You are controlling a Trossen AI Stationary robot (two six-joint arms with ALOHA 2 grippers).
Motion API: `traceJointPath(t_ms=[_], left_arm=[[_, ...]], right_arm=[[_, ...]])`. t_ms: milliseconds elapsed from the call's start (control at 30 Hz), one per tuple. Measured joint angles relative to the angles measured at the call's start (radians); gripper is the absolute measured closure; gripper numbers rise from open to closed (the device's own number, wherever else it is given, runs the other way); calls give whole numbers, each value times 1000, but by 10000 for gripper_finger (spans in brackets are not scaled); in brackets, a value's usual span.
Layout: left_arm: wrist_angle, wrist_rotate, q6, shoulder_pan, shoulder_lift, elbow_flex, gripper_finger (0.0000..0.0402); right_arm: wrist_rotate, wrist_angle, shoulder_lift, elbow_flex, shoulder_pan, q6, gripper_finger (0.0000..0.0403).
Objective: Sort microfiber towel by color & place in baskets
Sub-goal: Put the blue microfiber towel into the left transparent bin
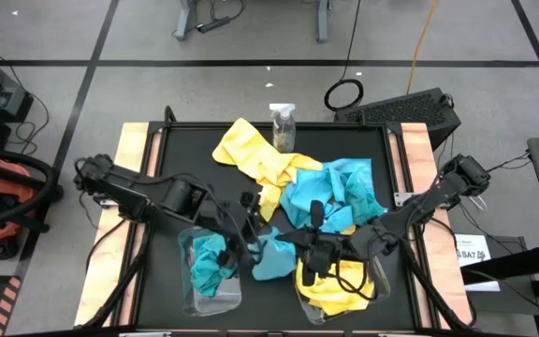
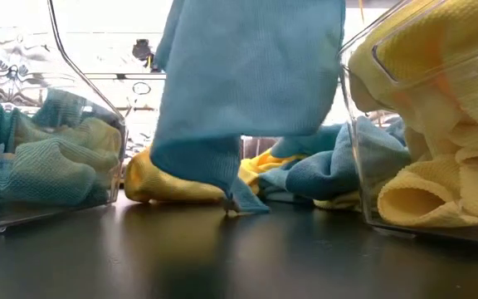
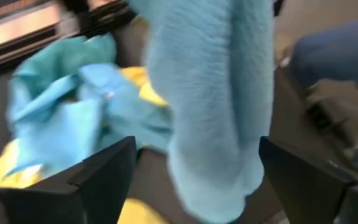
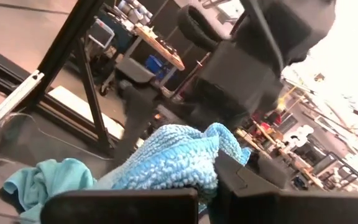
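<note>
High view: a blue towel [image 1: 271, 257] is hung between the two tubs, its lower corner touching the worktop [image 1: 157, 187]. It is clamped by the closed fingers of the right gripper [image 1: 309, 251]. The left gripper [image 1: 249, 234] is held beside it, fingers spread wide. The left tub [image 1: 192, 298] holds blue towels, the right tub [image 1: 382, 276] yellow. A narrow strip of worktop lies bare between the tubs.

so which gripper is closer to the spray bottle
Neither by much. The spray bottle stands at the table's far edge; the left gripper and the right gripper both hang high up between the baskets.
</note>
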State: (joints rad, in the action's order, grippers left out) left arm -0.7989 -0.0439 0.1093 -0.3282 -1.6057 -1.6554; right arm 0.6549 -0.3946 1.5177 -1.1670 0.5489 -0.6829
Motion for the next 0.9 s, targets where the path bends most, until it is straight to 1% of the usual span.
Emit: traceJointPath(t_ms=[200,267,333,467,567,667,767,900], left_arm=[[233,213,-3,31,-9,120,49],[282,255,-4,36,-9,149,49],[329,257,-3,41,-8,173,49],[339,153,-24,55,-8,214,58],[363,129,-26,73,-8,246,85],[381,124,-26,81,-8,273,124],[382,120,-25,93,-11,289,173],[374,113,-20,104,-15,306,252]], right_arm=[[19,0,-5,0,13,-17,402],[52,2,-5,0,16,-20,402],[63,12,-5,0,19,-22,402],[78,11,-5,0,29,-37,402],[79,8,-5,0,31,-40,402],[79,1,-5,0,30,-44,402],[79,1,-5,0,30,-44,402],[84,2,-5,0,34,-44,402]])
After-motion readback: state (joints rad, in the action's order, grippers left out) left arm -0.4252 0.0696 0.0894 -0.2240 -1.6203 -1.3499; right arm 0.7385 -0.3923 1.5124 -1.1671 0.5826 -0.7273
